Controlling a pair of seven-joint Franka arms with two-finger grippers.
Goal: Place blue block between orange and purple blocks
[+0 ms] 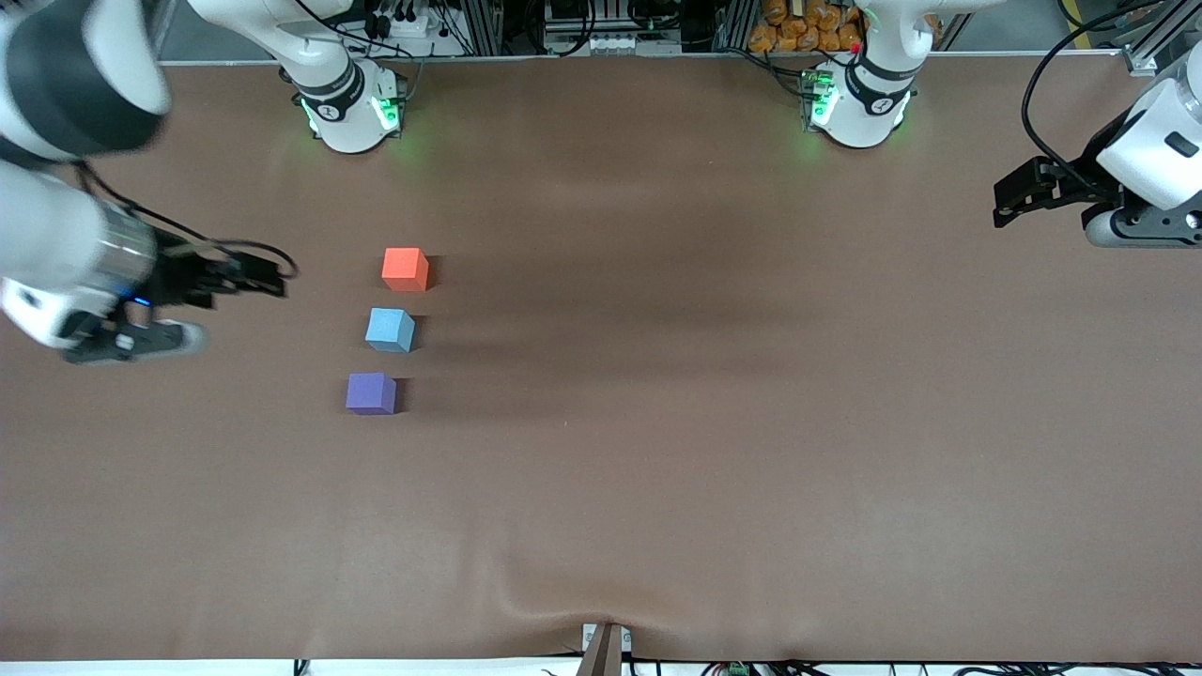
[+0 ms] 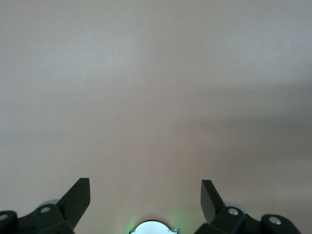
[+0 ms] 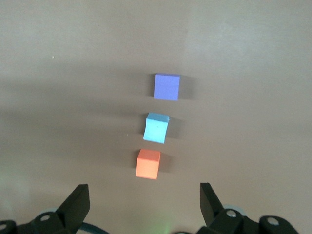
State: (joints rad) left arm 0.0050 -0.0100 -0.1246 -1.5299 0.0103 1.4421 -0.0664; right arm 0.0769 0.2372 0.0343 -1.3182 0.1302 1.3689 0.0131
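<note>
Front view: three cubes in a short column on the brown table [image 1: 657, 469], in the left-centre of the frame, toward the right arm's end. Orange block [image 1: 406, 269] highest in the frame, blue block [image 1: 390, 330] in the middle, purple block [image 1: 371, 393] lowest and nearest the camera. Column leaning slightly, each lower cube stepped a little toward the frame's left edge. Small gaps between them, none touching. Blue block a cube with no long axis; its faces turned a few degrees off those of its two neighbours. Right gripper [image 1: 268, 279] at the left edge of the frame, up over bare table just beside the orange block, empty. Left gripper [image 1: 1003, 205] at the upper right edge, well apart from the cubes, empty, waiting.

Left wrist view: only bare brown table, with two dark fingers [image 2: 78, 197] at the bottom corners, spread wide, nothing between them.

Right wrist view: the three cubes in a line at frame centre, purple block [image 3: 166, 87] uppermost, blue block [image 3: 156, 127] next, visibly skewed, orange block [image 3: 148, 164] lowest, closest to the fingers [image 3: 77, 204]. Jaws spread wide, holding nothing.
</note>
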